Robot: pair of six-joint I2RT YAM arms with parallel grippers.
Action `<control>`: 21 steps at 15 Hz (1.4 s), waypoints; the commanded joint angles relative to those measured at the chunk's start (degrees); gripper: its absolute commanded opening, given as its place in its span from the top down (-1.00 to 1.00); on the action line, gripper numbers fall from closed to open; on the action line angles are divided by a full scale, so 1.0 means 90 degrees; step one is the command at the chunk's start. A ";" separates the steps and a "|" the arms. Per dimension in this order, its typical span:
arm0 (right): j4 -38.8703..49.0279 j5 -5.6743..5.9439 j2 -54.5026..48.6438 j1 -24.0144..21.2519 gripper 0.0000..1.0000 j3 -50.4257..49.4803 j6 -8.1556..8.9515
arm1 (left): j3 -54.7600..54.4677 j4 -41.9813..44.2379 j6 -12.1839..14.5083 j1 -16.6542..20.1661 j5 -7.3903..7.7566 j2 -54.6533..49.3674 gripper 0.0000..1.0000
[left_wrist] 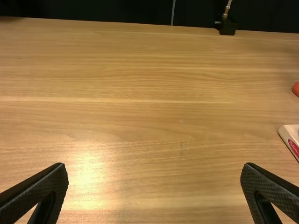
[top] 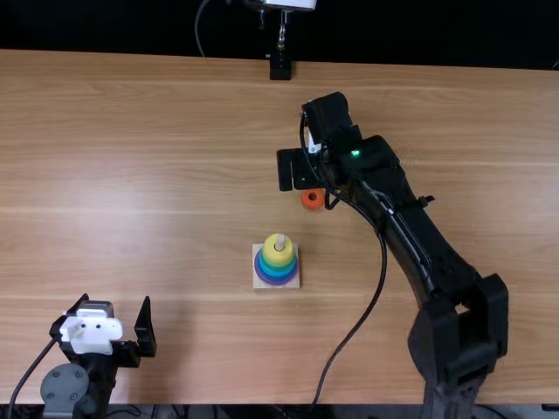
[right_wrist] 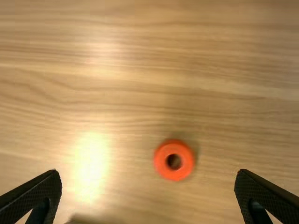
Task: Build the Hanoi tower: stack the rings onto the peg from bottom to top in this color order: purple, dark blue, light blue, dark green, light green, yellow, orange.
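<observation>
Holds right gripper [right_wrist: 148,172] parted and empty near orange ring [right_wrist: 161,161], likely to straddle it, and left gripper [left_wrist: 154,165] likewise, well aside.

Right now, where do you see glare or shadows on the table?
Soft, pale glare on the left half of the table in the top view; a bright patch in the left wrist view; a whiter one in the right wrist view, plus a faint shadow beside the orange ring.

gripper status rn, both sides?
Left gripper: open, empty, over the table.
Right gripper: open, empty, above the table near the loose orange ring.
</observation>
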 commanded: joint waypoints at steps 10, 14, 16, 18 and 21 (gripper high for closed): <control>0.0023 0.0078 0.0994 -0.0037 -1.00 -0.0209 -0.1363 | -0.0727 -0.0512 0.0010 -0.0066 0.0088 -0.0076 -1.00; -0.0024 0.0090 0.1053 -0.0037 -1.00 -0.0229 -0.1351 | -0.0727 -0.0501 0.0010 -0.0066 0.0088 -0.0076 -1.00; -0.0048 0.0090 0.1180 -0.0037 -1.00 -0.0229 -0.1351 | -0.0727 -0.0512 0.0010 -0.0066 0.0088 -0.0076 -1.00; -0.0048 0.0090 0.1219 -0.0037 -1.00 -0.0229 -0.1351 | -0.0727 -0.0501 0.0010 -0.0066 0.0100 -0.0076 -1.00; -0.0071 0.0078 0.1219 -0.0037 -1.00 -0.0248 -0.1351 | -0.0727 -0.0512 0.0010 -0.0066 0.0100 -0.0076 -1.00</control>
